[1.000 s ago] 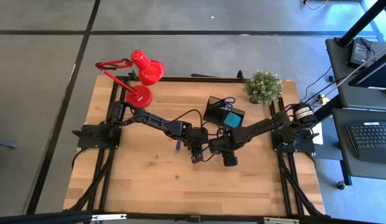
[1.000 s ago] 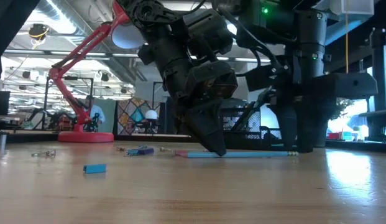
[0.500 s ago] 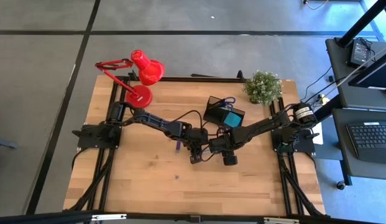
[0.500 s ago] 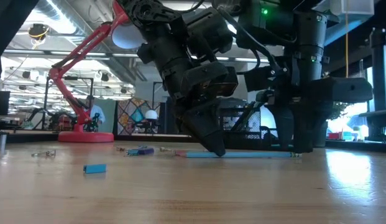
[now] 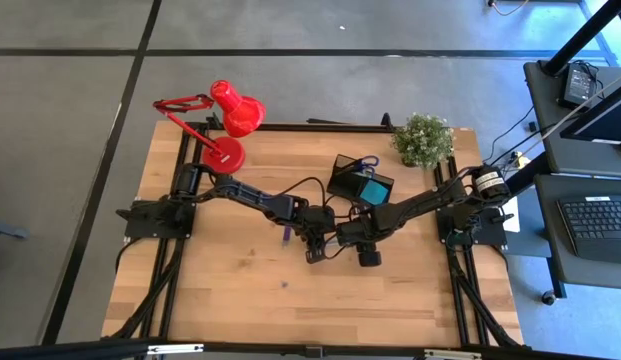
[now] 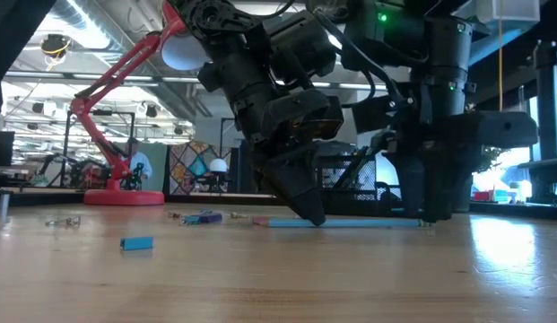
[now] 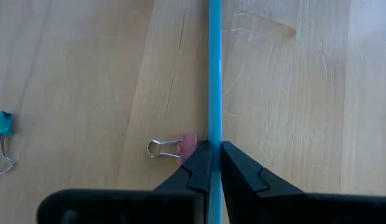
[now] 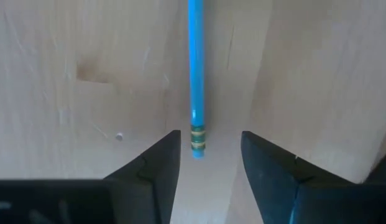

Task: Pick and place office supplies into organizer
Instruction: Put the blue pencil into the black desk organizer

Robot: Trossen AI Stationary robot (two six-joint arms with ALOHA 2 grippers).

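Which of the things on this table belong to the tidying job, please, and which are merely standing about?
Belonging to the job:
- thin blue pencil, clamped by the left hand
- right hand, open around its ferrule end
- black boxy organizer
- small pink binder clip
- short purple marker

Standing about:
- red desk lamp
- small potted green plant

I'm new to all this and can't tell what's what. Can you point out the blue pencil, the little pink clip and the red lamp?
Blue pencil (image 7: 215, 68), left wrist view, mid-shaft.
Pink clip (image 7: 188, 148), left wrist view, pink body.
Red lamp (image 5: 239, 112), high view, its shade.
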